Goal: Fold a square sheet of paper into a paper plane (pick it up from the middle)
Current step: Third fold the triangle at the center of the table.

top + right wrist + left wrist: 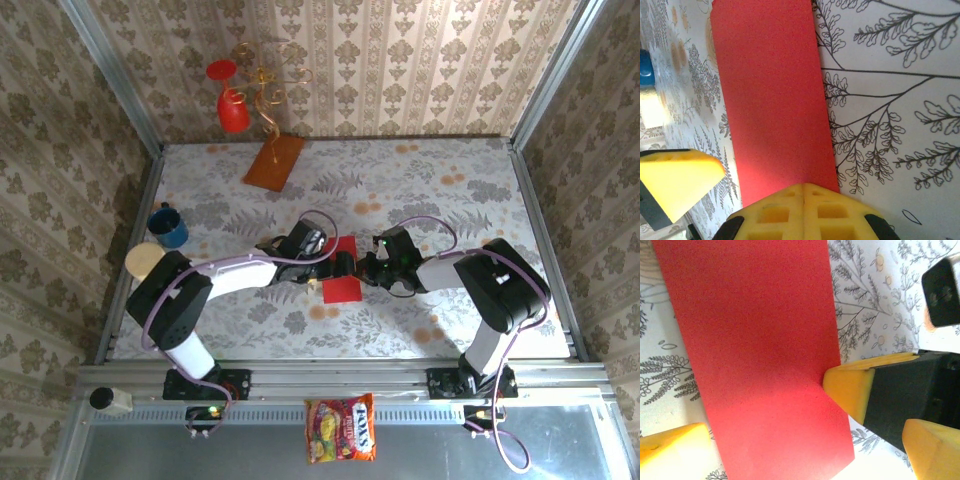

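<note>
The square sheet of paper (344,289) lies on the patterned table between both arms. Close up, the red paper (760,340) reads as a long flat rectangle. My left gripper (337,268) is open, and its yellow fingers straddle the sheet's near end (800,455) without clamping it. My right gripper (366,268) is shut, with its joined tips (804,200) resting on the middle of the red strip's long right edge. One of its fingers (850,390) touches the paper's right edge. The paper plane is not yet made.
An orange-brown board (274,161) and a red goblet (233,110) stand at the back left. A blue cup (170,226) and a pale cup (145,260) sit by the left wall. A candy bag (341,428) lies on the front rail.
</note>
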